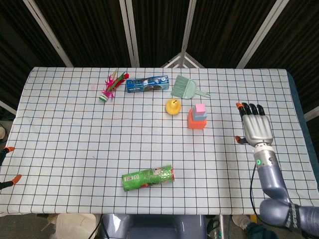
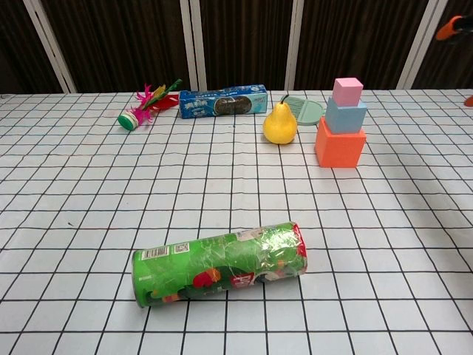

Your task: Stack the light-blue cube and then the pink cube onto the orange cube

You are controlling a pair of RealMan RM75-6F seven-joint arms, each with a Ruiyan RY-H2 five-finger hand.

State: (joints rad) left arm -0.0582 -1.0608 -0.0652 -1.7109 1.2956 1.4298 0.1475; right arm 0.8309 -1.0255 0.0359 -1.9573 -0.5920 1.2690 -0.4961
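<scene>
An orange cube (image 1: pixel 196 122) (image 2: pixel 340 146) sits on the table right of centre. A light-blue cube (image 1: pixel 200 115) (image 2: pixel 345 115) rests on top of it, and a pink cube (image 1: pixel 200 108) (image 2: pixel 347 91) tops the stack. My right hand (image 1: pixel 256 127) hangs well to the right of the stack, fingers spread and holding nothing. In the chest view only two orange fingertips show at the upper right edge. My left hand shows only at the left edge of the head view.
A yellow pear (image 1: pixel 172 106) (image 2: pixel 280 123) stands just left of the stack, with a green brush (image 1: pixel 185 87) behind it. A blue biscuit pack (image 1: pixel 146 84) and a feather shuttlecock (image 1: pixel 110 87) lie further left and farther back, and a green can (image 1: pixel 148 178) (image 2: pixel 219 262) lies left and nearer.
</scene>
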